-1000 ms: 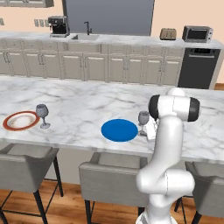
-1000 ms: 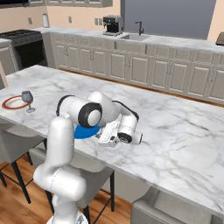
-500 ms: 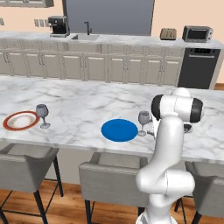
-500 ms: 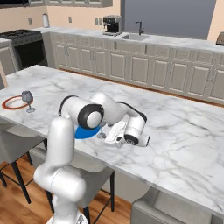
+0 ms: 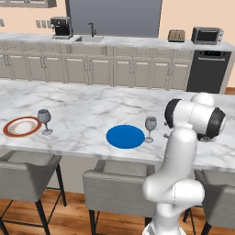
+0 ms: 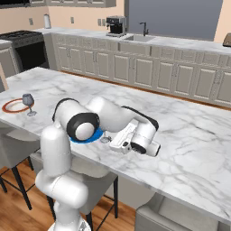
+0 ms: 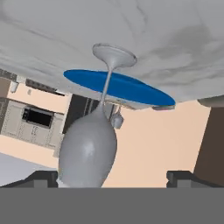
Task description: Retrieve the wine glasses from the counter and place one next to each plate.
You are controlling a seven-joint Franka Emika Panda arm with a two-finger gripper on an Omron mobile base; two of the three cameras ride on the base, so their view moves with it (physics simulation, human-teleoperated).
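Two wine glasses stand on the marble island. One glass (image 5: pixel 150 128) is upright just right of the blue plate (image 5: pixel 125 137). The other glass (image 5: pixel 44 120) is beside the red-rimmed white plate (image 5: pixel 22 126) at the left. My gripper (image 6: pixel 115 145) is open, low over the island just right of the nearer glass. The hand view is rolled upside down. In it that glass (image 7: pixel 87 148) hangs close ahead, nearer my left fingertip (image 7: pixel 43 177), with the blue plate (image 7: pixel 118 87) behind. My gripper (image 7: pixel 113 179) holds nothing. The counter (image 5: pixel 114 43) runs along the back wall.
Grey stools (image 5: pixel 121 186) line the island's near edge. On the back counter stand a coffee machine (image 5: pixel 60 27), a sink faucet (image 5: pixel 92 30), a toaster (image 5: pixel 176 35) and a toaster oven (image 5: pixel 206 35). Bare marble lies to my arm's right (image 6: pixel 189 135).
My jaws opened fully and my hand drew back to the right, away from the glass. That glass stays upright beside the blue plate.
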